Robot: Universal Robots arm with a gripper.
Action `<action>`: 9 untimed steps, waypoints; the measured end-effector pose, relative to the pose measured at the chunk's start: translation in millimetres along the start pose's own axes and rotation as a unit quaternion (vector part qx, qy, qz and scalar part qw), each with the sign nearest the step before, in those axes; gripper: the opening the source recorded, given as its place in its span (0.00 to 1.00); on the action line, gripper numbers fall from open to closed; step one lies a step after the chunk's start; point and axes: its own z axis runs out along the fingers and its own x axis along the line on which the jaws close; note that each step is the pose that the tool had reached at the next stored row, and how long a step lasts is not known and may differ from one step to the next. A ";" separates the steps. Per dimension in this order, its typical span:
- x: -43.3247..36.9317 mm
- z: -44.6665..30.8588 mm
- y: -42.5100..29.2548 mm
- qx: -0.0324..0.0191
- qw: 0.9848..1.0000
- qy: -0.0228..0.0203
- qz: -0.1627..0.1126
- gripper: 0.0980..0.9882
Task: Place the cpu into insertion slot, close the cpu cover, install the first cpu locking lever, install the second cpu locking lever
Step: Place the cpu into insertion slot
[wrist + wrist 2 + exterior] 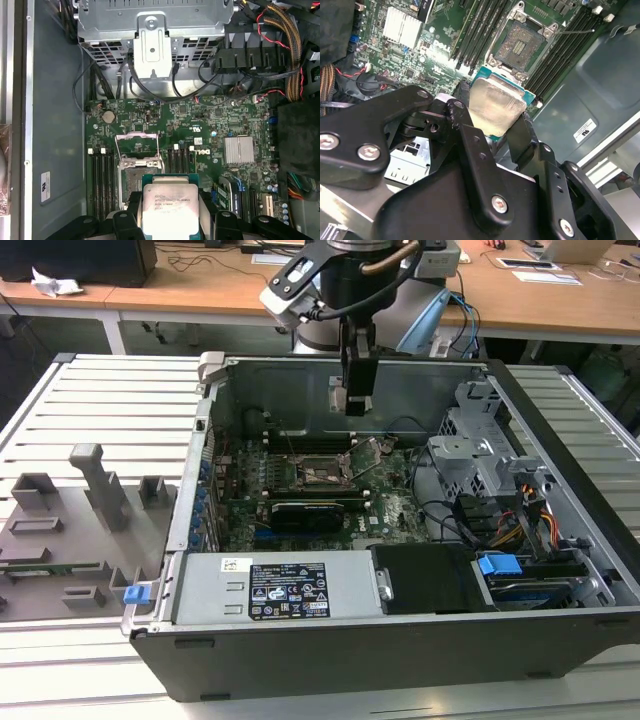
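End effector [357, 408]: clenched on the cpu, which is gripped at two opposite edges between the black fingers [461, 114]; it is seen hanging over the open computer case [300, 660] in the exterior view.
Cpu [170, 207]: held clear of the board, silver-beige top shown in both wrist views, green edge visible around it.
Insertion slot [520, 47]: unoccupied, its dark contact field exposed; it is seen just beyond the held cpu.
Cpu cover [137, 135]: swung open and raised off the slot, green board visible through its window.
Locking lever [575, 31]: a thin metal rod, released and angled away beside the slot.
Motherboard [200, 115]: green, mounted flat on the case floor.
Worktop [100, 390]: grey and slatted, with the case set on it.
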 end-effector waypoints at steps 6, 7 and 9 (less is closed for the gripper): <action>-0.1 2.4 -1.9 0.000 1.000 0.000 0.002 0.49; -0.2 2.6 -3.1 0.000 1.000 0.000 0.002 0.49; -0.3 3.2 -5.1 0.000 1.000 0.000 0.002 0.49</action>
